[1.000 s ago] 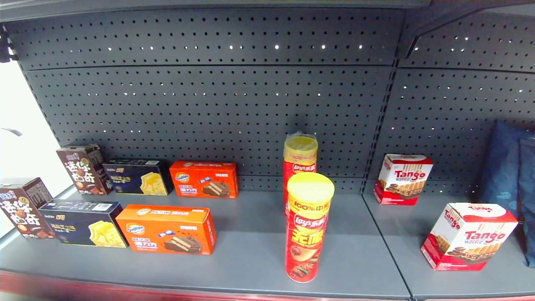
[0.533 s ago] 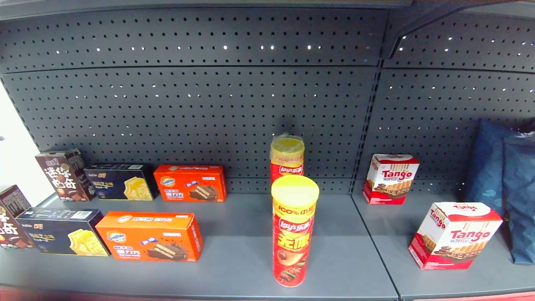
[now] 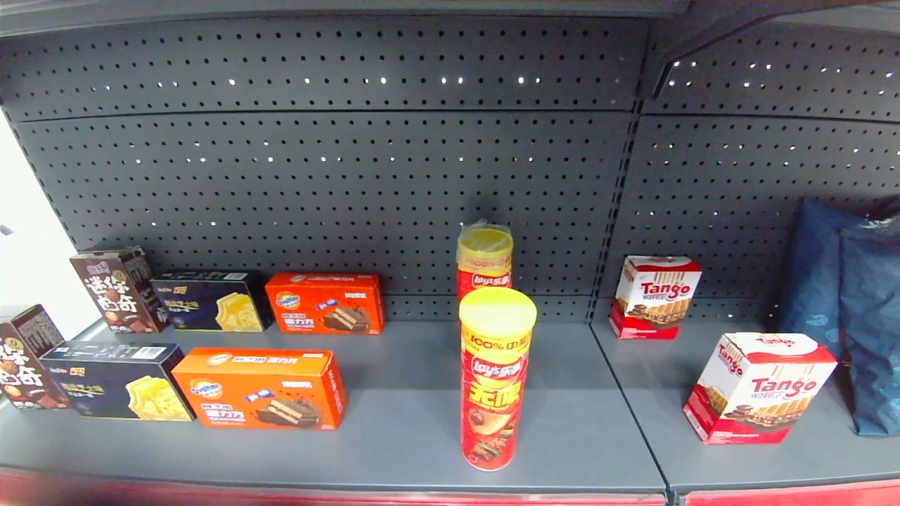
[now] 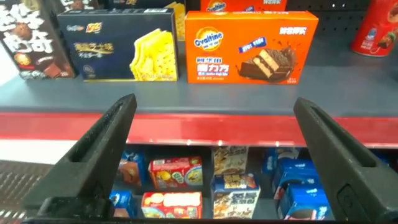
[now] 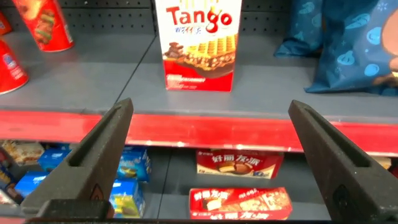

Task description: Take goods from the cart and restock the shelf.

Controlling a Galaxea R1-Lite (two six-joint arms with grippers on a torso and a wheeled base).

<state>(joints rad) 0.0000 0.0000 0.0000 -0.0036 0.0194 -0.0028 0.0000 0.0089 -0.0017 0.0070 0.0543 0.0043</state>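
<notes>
- Jaws spread wide and empty: left gripper [image 4: 214, 102], right gripper [image 5: 211, 104], both facing the red front edge [image 4: 205, 127] of the grey metal shelf [image 3: 415, 429].
- A gap lies between the orange cardboard biscuit box [image 3: 260, 388] and the tall red crisp tube [image 3: 496, 379].

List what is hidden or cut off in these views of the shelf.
Rear chip can, head view: lower part behind the front chip can.
Front brown box, head view: cut by the left edge.
Blue bags, head view: cut by the right edge.
Lower-shelf packs, left wrist view: tops behind the red shelf edge.
</notes>
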